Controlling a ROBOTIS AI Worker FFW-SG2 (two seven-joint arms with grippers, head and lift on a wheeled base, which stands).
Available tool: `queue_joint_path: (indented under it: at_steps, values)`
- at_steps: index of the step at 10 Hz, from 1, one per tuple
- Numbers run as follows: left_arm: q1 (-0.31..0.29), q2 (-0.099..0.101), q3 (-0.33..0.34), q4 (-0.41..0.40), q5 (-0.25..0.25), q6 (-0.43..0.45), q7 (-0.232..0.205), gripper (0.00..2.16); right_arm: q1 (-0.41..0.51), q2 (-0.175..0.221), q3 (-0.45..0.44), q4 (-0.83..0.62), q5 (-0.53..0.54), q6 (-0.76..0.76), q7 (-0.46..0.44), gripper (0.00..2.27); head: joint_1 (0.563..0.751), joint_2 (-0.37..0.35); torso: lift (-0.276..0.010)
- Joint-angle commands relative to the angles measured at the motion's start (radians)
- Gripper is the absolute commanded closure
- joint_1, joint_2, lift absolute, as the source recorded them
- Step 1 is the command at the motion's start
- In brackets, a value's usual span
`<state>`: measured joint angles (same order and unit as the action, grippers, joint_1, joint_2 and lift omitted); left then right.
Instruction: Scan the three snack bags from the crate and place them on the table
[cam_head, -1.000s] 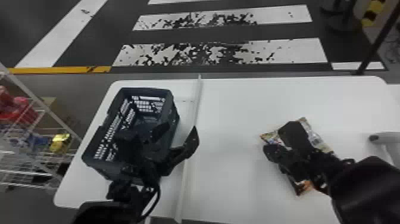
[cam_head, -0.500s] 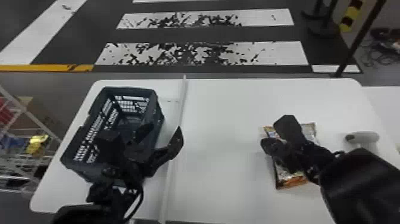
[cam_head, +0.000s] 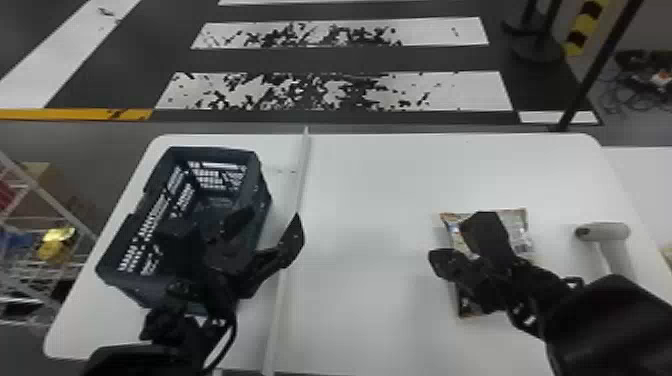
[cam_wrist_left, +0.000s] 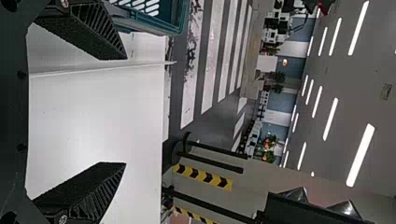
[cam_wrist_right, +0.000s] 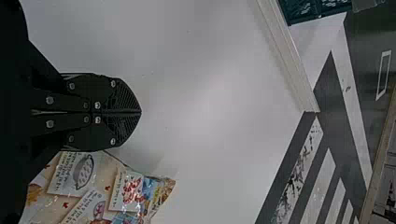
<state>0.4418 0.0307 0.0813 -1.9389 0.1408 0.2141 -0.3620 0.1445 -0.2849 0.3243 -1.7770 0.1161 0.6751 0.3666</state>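
"What is nearest?"
"The right pincer (cam_head: 434, 256), closed, fingertips together, near the one visible snack bag (cam_head: 520, 232). If they touch, I cannot tell."
"And how does this bag lie?"
"Flat on the worktop (cam_head: 370, 200), with printed face up. Its long axis goes from near to far, and the far end leans slightly left."
"The scanner (cam_head: 607, 231)?"
"I count one, right of the bag. Its head points to the left, its handle to the near side."
"The left pincer (cam_head: 276, 214)?"
"Wide open, at the right side of the crate (cam_head: 129, 287). There is one crate, its long axis slanting from near left to far right."
"What is further?"
"One pale strip (cam_head: 305, 170) reaches to the far edge; behind are white floor stripes (cam_head: 340, 92)."
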Motion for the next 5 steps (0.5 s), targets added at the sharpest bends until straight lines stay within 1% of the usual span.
queue_joint_path:
  at_steps: [1, 5]
  values:
    - [0.0, 0.0, -0.002, 0.002, 0.0, 0.0, 0.0, 0.06, 0.007, -0.007, -0.008, 0.001, -0.003, 0.008, 0.0, 2.25, 0.695, 0.091, -0.062]
    - [-0.003, 0.003, -0.003, 0.002, 0.0, 0.006, 0.0, 0.06, 0.012, -0.04, -0.037, 0.001, -0.006, 0.014, 0.008, 2.25, 0.695, 0.06, -0.062]
